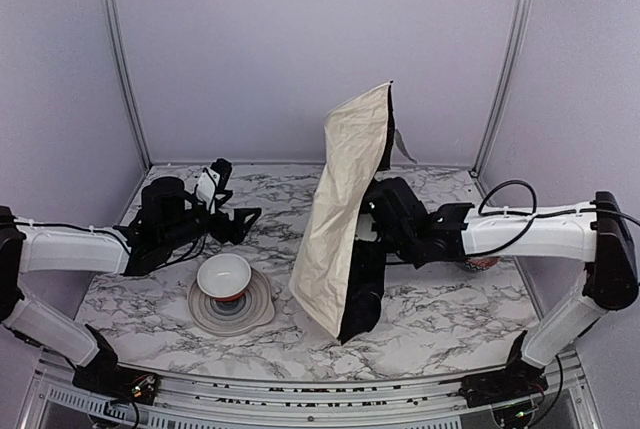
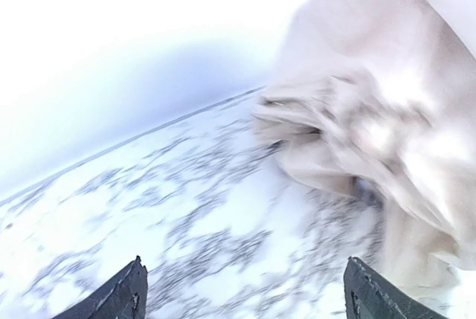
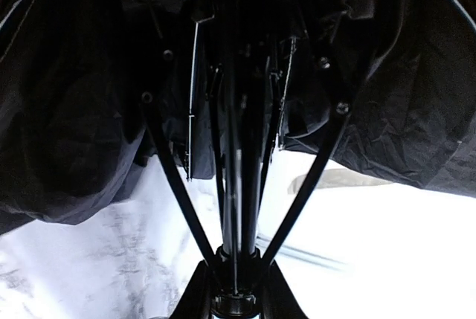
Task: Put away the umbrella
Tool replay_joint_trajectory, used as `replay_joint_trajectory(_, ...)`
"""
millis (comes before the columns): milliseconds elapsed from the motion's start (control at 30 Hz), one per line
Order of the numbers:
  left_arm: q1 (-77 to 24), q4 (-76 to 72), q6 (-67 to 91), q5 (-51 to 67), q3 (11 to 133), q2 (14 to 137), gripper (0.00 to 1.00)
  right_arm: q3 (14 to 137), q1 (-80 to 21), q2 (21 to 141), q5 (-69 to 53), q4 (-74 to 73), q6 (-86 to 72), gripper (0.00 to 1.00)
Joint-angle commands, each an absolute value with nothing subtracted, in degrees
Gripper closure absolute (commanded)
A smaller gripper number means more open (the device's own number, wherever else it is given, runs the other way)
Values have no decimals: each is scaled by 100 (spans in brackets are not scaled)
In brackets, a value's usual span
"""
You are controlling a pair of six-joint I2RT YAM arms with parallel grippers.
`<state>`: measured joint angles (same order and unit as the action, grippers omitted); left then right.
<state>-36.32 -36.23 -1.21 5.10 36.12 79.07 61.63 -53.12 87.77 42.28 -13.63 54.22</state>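
Cream fabric folding umbrella with black lining [image 1: 340,219] stands centre frame, long axis tilting from lower centre to upper right. Right gripper [image 3: 234,293] is clamped on its thin black shaft [image 3: 236,207]. Left gripper [image 1: 236,217], jaws wide and empty, sits left of the canopy.

This is a robotics lab test cell: plain pale panels [image 1: 300,39] framed by aluminium posts [image 1: 120,59] at eleven and one o'clock enclose a marble-patterned table [image 1: 450,299], with two cabled robot arms [image 1: 60,249] bolted along a metal rail [image 1: 320,389] at six o'clock.
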Motion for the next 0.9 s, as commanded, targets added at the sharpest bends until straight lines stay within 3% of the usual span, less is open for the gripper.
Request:
replay_joint_trajectory(0, -3551, -2718, -366, -376, 3785, 7625, 7, 5516, -5971, 8727, 4326, -812, 5575, 100)
replay_joint_trajectory(333, -3836, -2637, -5, 906, 5268, 8440, 8, 4575, -7005, 9734, 3427, 471, 4486, 100)
replay_joint_trajectory(400, -4197, -2637, -99, 986, 5531, 8585, 8, 4604, -7058, 10084, 3491, 624, 4333, 95)
replay_joint_trajectory(467, -4488, -2637, -368, 1041, 5683, 8760, 8, 4720, -7079, 10383, 3657, 686, 4121, 84)
replay_joint_trajectory(533, -4740, -2635, -621, 1035, 5784, 9002, 8, 4766, -7132, 10586, 3890, 819, 3990, 65)
replay_joint_trajectory(567, -4812, -2636, -667, 1044, 5845, 9137, 8, 4741, -7209, 10605, 3972, 867, 4001, 12)
replay_joint_trajectory(600, -4850, -2632, -645, 1071, 5905, 9291, 8, 4693, -7264, 10600, 4051, 911, 4012, 2)
replay_joint_trajectory(767, -4860, -2505, -562, 1242, 5906, 9767, 16, 4354, -7605, 10253, 4308, 727, 3951, 0)
replay_joint_trajectory(867, -4912, -2496, -581, 1781, 5840, 9913, 36, 4177, -7866, 9919, 4535, 621, 4031, 0)
